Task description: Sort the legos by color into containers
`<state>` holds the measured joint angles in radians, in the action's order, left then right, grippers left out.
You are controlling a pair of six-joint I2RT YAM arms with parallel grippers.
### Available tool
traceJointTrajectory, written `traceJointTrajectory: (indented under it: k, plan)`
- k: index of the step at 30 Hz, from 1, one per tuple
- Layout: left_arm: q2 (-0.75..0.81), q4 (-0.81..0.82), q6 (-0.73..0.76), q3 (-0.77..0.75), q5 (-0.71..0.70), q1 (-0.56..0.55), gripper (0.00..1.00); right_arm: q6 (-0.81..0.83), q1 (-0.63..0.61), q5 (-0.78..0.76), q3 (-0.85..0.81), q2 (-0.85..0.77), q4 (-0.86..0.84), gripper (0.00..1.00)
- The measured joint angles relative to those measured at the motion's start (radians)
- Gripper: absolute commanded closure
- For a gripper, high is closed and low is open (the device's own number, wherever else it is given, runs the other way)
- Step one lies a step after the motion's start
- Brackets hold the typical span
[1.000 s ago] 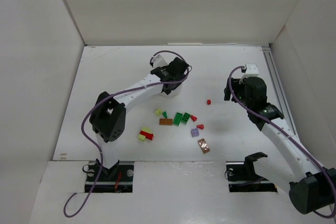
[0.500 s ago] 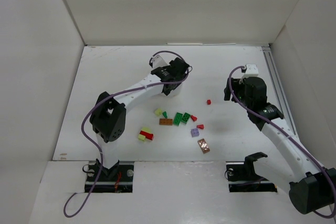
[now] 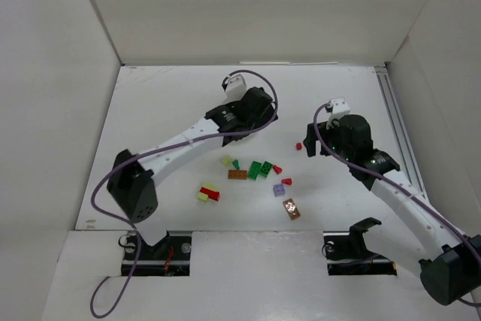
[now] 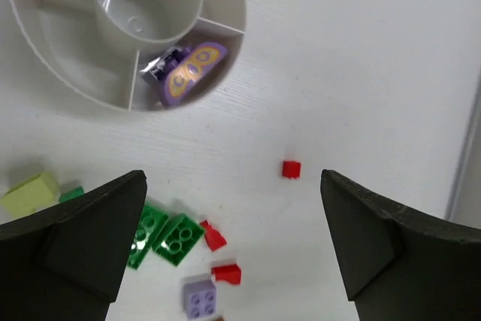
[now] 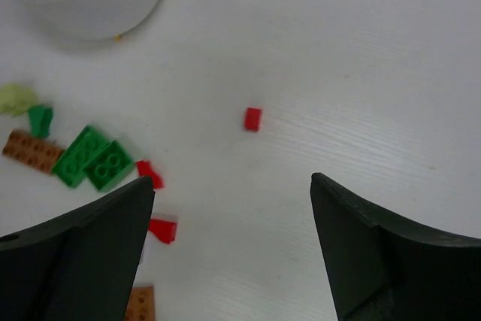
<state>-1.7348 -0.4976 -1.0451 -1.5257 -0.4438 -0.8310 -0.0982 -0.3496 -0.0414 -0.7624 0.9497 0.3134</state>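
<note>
Red, green, purple and brown legos (image 3: 255, 171) lie loose mid-tabletop, nearer its near edge, not yet sorted. Above them the right gripper (image 5: 229, 186) and left gripper (image 4: 233, 178) hang wide open and empty, the right moving in toward the loose legos, the left drawing back from the dish. Farther back, the dish (image 4: 242, 13) holds a purple piece (image 4: 192, 73) in one wedge.

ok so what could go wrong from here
Both the left gripper and right gripper stand open with the loose legos ahead; if both go for the same one, they may clash. The two green bricks lie touching, with red pieces close, so a grab there might drag the wrong colour.
</note>
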Motion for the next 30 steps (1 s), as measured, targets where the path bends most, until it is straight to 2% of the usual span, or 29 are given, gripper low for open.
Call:
traceJointTrajectory:
  k: [6, 12, 19, 24, 28, 30]
  plan:
    - [0.373, 0.068, 0.142, 0.251, 0.025, -0.047, 0.00, -0.018, -0.320, 0.020, 0.007, 0.075, 0.053, 0.12]
    - [0.671, 0.061, 0.163, 0.497, 0.015, -0.043, 0.00, -0.121, -0.495, -0.032, 0.014, 0.193, 0.088, 0.15]
    - [0.874, 0.003, 0.123, 0.638, 0.009, -0.043, 0.00, -0.241, -0.526, -0.045, 0.077, 0.273, 0.089, 0.22]
    - [0.933, -0.008, 0.100, 0.667, 0.002, -0.043, 0.00, -0.277, -0.549, -0.051, 0.077, 0.380, 0.063, 0.24]
    - [0.933, -0.023, 0.085, 0.670, -0.006, -0.043, 0.00, -0.285, -0.558, -0.080, 0.056, 0.464, 0.054, 0.32]
    - [0.933, -0.026, 0.074, 0.675, -0.007, -0.043, 0.00, -0.285, -0.560, -0.099, 0.033, 0.497, 0.047, 0.45]
